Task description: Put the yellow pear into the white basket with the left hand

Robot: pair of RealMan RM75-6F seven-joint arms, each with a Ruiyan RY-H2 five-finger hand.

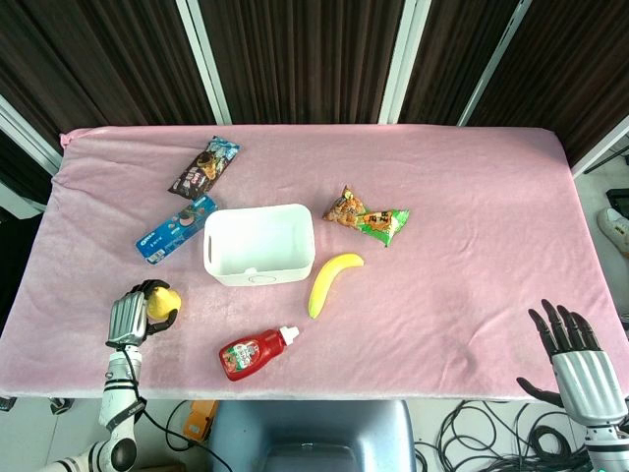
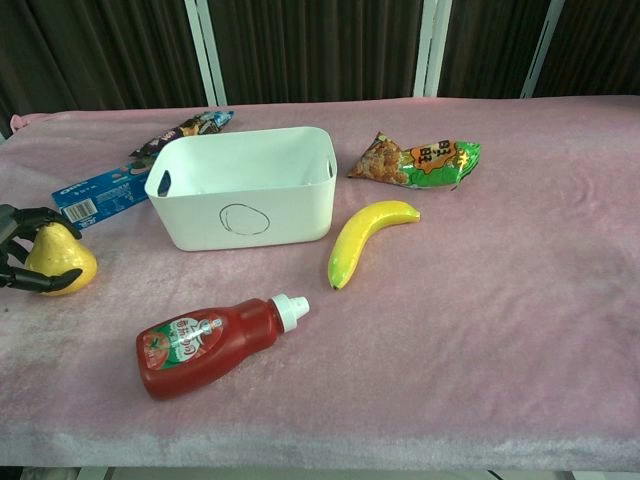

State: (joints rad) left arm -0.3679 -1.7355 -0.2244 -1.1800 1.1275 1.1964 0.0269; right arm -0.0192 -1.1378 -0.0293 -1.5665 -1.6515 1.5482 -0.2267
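Note:
The yellow pear (image 1: 162, 301) (image 2: 60, 262) stands upright on the pink cloth at the front left. My left hand (image 1: 133, 315) (image 2: 18, 250) wraps its dark fingers round the pear from the left side and grips it. The white basket (image 1: 258, 244) (image 2: 245, 188) sits empty to the right of the pear and further back. At the front right corner my right hand (image 1: 575, 356) stays with fingers spread and nothing in it; only the head view shows it.
A ketchup bottle (image 1: 255, 353) (image 2: 206, 343) lies in front of the basket. A banana (image 1: 329, 281) (image 2: 364, 238) and a snack bag (image 1: 367, 217) (image 2: 418, 160) lie to its right. A blue biscuit pack (image 1: 175, 228) (image 2: 100, 196) and a dark wrapper (image 1: 204, 166) (image 2: 183, 130) lie behind the pear.

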